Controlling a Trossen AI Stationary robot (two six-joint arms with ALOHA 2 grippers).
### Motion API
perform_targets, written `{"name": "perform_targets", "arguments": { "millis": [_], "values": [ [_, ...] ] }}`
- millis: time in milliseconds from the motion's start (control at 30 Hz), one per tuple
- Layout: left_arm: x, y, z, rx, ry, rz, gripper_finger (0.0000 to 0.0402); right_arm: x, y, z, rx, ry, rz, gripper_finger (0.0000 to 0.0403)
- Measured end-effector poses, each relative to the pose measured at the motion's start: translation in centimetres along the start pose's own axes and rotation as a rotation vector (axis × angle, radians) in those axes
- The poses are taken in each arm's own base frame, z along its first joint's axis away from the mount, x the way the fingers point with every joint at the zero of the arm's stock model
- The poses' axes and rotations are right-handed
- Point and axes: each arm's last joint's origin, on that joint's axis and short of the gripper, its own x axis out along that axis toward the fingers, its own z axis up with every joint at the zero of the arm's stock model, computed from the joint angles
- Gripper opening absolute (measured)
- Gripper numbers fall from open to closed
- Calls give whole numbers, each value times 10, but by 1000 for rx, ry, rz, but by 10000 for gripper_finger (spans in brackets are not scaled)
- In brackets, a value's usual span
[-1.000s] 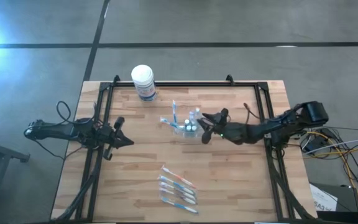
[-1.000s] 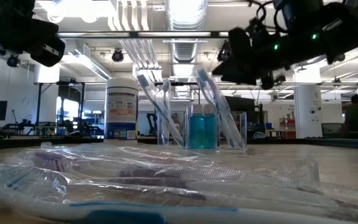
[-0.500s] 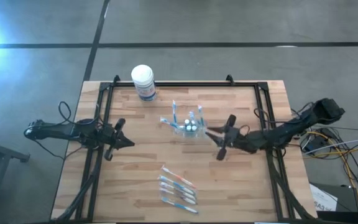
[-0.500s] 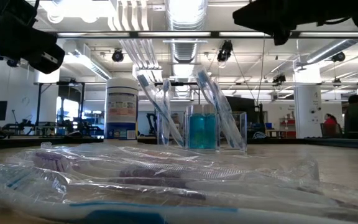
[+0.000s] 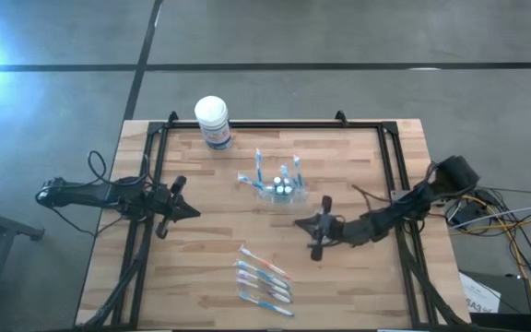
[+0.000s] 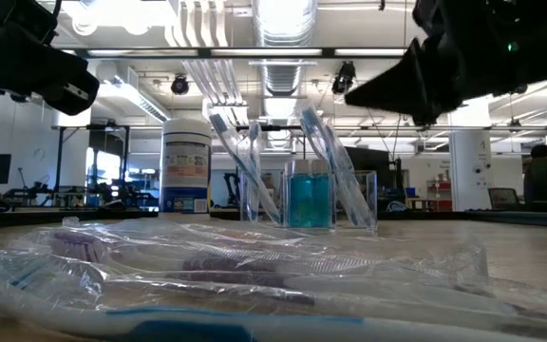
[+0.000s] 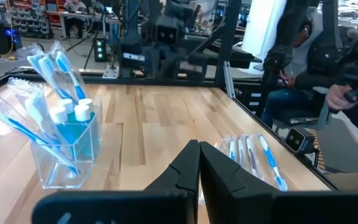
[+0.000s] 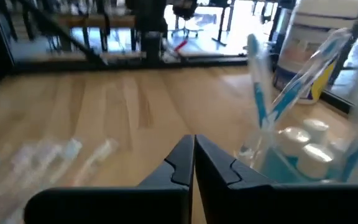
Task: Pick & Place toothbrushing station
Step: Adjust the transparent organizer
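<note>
A small clear plastic cup (image 5: 276, 188) stands on the wooden table near its middle. It is tinted blue inside, and several blue-and-white toothbrushes (image 6: 240, 157) lean out of it. A few white-capped pieces (image 7: 68, 112) sit in it. More toothbrushes in clear wrappers (image 5: 264, 281) lie flat near the front edge. My right gripper (image 5: 296, 222) hovers shut and empty above the table, between the cup and the wrapped brushes. My left gripper (image 5: 197, 211) waits shut at the table's left. Its wrist view shows the cup (image 7: 67, 146) ahead of it.
A white-lidded tub with a blue label (image 5: 212, 121) stands at the far edge, left of centre. A dark frame (image 5: 247, 126) runs along the table's far edge and sides. Bare wood (image 5: 358, 286) lies at the near right. People sit beyond the table (image 7: 303, 56).
My right gripper has drawn away from the cup toward the table's near edge, sinking slightly and swinging round. Its fingers, spread wide beside the cup a second ago, have shut on nothing. The cup and its toothbrushes have stayed in place.
</note>
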Motion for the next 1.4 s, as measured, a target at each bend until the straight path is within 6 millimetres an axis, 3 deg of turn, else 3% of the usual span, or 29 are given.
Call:
{"name": "perform_targets", "arguments": {
  "millis": [200, 367, 767, 1400],
  "values": [
    [0, 0, 0, 30, 0, 0, 14, 11, 13, -6, -64, 36, 145, 8],
    [0, 0, 0, 31, 0, 1, 14, 12, 13, -9, -6, 59, 176, 8],
    [0, 0, 0, 29, 0, 1, 14, 29, -9, -24, 199, 270, 55, 8],
    [0, 0, 0, 28, 0, 0, 14, 32, -36, -37, 317, 294, -325, 8]
  ]
}}
